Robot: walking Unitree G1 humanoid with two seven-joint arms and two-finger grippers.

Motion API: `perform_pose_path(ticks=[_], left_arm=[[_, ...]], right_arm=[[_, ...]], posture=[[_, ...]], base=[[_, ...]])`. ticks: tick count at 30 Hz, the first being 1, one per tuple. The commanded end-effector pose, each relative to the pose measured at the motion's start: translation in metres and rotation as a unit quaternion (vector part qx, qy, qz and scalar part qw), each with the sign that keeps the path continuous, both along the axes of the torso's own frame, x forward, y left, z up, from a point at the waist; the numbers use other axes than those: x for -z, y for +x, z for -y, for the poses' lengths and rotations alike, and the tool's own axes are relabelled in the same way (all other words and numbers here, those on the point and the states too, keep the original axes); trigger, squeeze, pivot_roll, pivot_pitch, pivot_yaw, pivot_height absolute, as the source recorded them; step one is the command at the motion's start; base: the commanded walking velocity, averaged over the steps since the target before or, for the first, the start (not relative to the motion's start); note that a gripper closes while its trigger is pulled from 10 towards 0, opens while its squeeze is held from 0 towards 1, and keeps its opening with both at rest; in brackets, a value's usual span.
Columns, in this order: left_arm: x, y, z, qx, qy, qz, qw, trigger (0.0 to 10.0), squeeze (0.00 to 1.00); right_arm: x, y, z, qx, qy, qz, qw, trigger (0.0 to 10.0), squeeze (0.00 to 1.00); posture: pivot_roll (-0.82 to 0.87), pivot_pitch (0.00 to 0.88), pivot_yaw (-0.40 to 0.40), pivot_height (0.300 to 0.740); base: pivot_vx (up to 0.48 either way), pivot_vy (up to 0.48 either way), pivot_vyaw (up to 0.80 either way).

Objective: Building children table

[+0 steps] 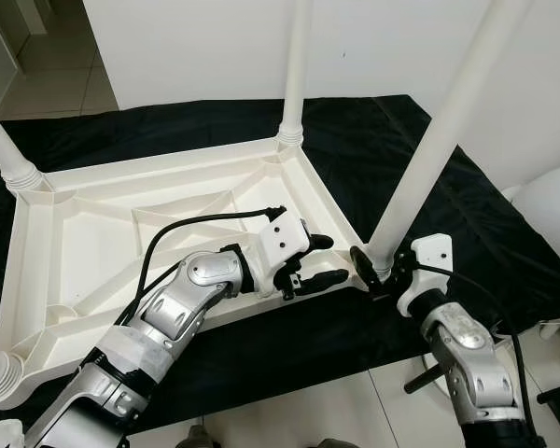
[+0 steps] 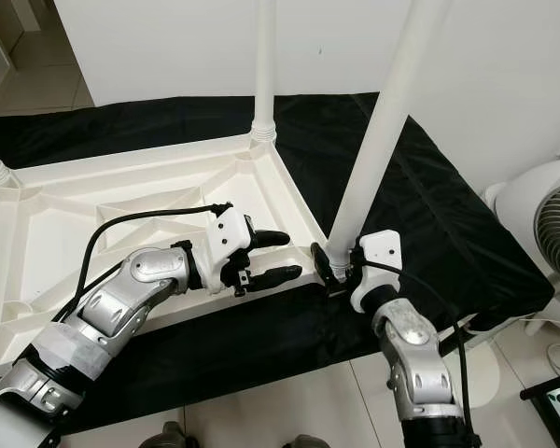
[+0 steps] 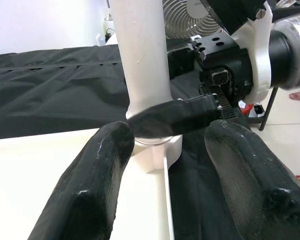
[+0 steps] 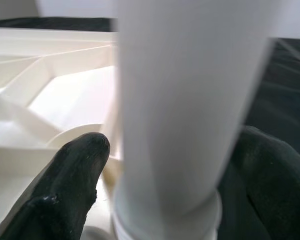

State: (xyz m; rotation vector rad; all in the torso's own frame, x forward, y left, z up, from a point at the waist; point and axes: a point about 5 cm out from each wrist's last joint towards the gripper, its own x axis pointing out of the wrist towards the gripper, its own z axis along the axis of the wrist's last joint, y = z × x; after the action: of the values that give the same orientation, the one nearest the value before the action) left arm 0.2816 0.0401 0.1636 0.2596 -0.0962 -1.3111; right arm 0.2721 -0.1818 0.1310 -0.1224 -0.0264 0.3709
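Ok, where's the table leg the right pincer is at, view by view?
Left eye view: table leg, right of centre, leaning.
Right eye view: between the fingers of its right pincer.
Left wrist view: upper centre, behind a black finger.
Right wrist view: centre, between fingers.
Shared landmark: upturned tabletop.

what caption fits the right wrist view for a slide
Right hand open around the base of a white table leg, with the upturned tabletop behind.
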Motion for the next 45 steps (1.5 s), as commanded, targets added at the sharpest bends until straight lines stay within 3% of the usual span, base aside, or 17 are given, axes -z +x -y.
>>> perform_pose_path(ticks=[1, 6, 7, 8, 9, 10, 11, 23, 24, 25, 30, 33, 35, 39, 45], left_arm=[[0.0, -0.006, 0.002, 0.059, 0.014, -0.001, 0.998, 10.0, 0.0], [-0.001, -0.005, 0.004, 0.06, 0.012, -0.001, 0.998, 10.0, 0.0], [-0.001, -0.005, 0.004, 0.06, 0.012, 0.0, 0.998, 10.0, 0.0], [-0.001, -0.005, 0.004, 0.06, 0.012, 0.0, 0.998, 10.0, 0.0], [-0.001, -0.005, 0.004, 0.06, 0.012, 0.0, 0.998, 10.0, 0.0], [-0.001, -0.005, 0.005, 0.06, 0.011, 0.001, 0.998, 10.0, 0.0], [-0.002, -0.005, 0.005, 0.059, 0.011, 0.002, 0.998, 10.0, 0.0], [-0.002, -0.006, 0.005, 0.058, 0.009, 0.002, 0.998, 10.0, 0.0], [-0.002, -0.006, 0.005, 0.059, 0.008, 0.002, 0.998, 10.0, 0.0], [-0.002, -0.006, 0.005, 0.059, 0.008, 0.002, 0.998, 10.0, 0.0], [-0.002, -0.006, 0.005, 0.059, 0.008, 0.002, 0.998, 10.0, 0.0], [-0.001, -0.007, 0.005, 0.06, 0.009, 0.001, 0.998, 10.0, 0.0], [-0.001, -0.007, 0.005, 0.06, 0.009, 0.001, 0.998, 10.0, 0.0], [-0.001, -0.007, 0.005, 0.06, 0.008, -0.001, 0.998, 10.0, 0.0], [0.0, -0.009, 0.007, 0.064, 0.006, -0.005, 0.998, 10.0, 0.0]], right_arm=[[-0.002, 0.004, 0.001, -0.017, -0.008, 0.004, 1.0, 10.0, 0.0], [-0.005, 0.013, 0.0, -0.053, -0.03, 0.003, 0.998, 10.0, 0.0], [-0.004, 0.014, -0.001, -0.058, -0.034, 0.001, 0.998, 8.6, 0.0], [-0.002, 0.016, -0.002, -0.069, -0.038, -0.002, 0.997, 3.3, 0.0], [-0.002, 0.016, -0.002, -0.069, -0.038, -0.002, 0.997, 3.3, 0.0], [0.0, 0.018, -0.004, -0.079, -0.043, -0.005, 0.996, 1.1, 0.0], [0.002, 0.019, -0.006, -0.087, -0.044, -0.009, 0.995, 0.0, 0.0], [0.009, 0.015, -0.009, -0.101, -0.037, -0.021, 0.994, 0.0, 0.0], [0.009, 0.015, -0.009, -0.094, -0.03, -0.021, 0.995, 3.5, 0.0], [0.008, 0.015, -0.009, -0.082, -0.021, -0.019, 0.996, 10.0, 0.0], [0.007, 0.015, -0.008, -0.069, -0.017, -0.015, 0.997, 10.0, 0.0], [0.001, 0.018, -0.011, 0.031, -0.003, -0.006, 0.999, 10.0, 0.0], [0.001, 0.018, -0.011, 0.031, -0.003, -0.006, 0.999, 10.0, 0.0], [-0.001, 0.018, -0.018, 0.091, 0.021, -0.013, 0.996, 10.0, 0.0], [0.003, 0.014, -0.031, 0.196, 0.065, -0.028, 0.978, 10.0, 0.0]], posture=[[-0.03, 0.0, -0.017, 0.74], [-0.03, 0.0, -0.018, 0.74], [-0.03, 0.0, -0.018, 0.74], [-0.03, 0.0, -0.019, 0.74], [-0.03, 0.0, -0.019, 0.74], [-0.02, 0.0, -0.022, 0.74], [-0.02, 0.0, -0.025, 0.74], [-0.02, 0.0, -0.025, 0.74], [-0.02, 0.0, -0.026, 0.74], [-0.02, 0.0, -0.026, 0.74], [-0.02, 0.0, -0.026, 0.74], [-0.03, 0.0, -0.021, 0.74], [-0.03, 0.0, -0.021, 0.74], [-0.04, 0.0, -0.014, 0.74], [-0.04, 0.0, -0.014, 0.74]], base=[[0.0, 0.0, 0.0], [0.0, 0.0, 0.0], [0.0, 0.0, 0.0], [0.0, 0.0, 0.0], [0.0, 0.0, 0.0], [0.0, 0.0, 0.0], [0.0, 0.0, 0.0], [0.0, 0.0, 0.0], [0.0, 0.0, 0.0], [0.0, 0.0, 0.0], [0.0, 0.0, 0.0], [0.0, 0.0, 0.0], [0.0, 0.0, 0.0], [0.0, 0.0, 0.0], [0.0, 0.0, 0.0]])
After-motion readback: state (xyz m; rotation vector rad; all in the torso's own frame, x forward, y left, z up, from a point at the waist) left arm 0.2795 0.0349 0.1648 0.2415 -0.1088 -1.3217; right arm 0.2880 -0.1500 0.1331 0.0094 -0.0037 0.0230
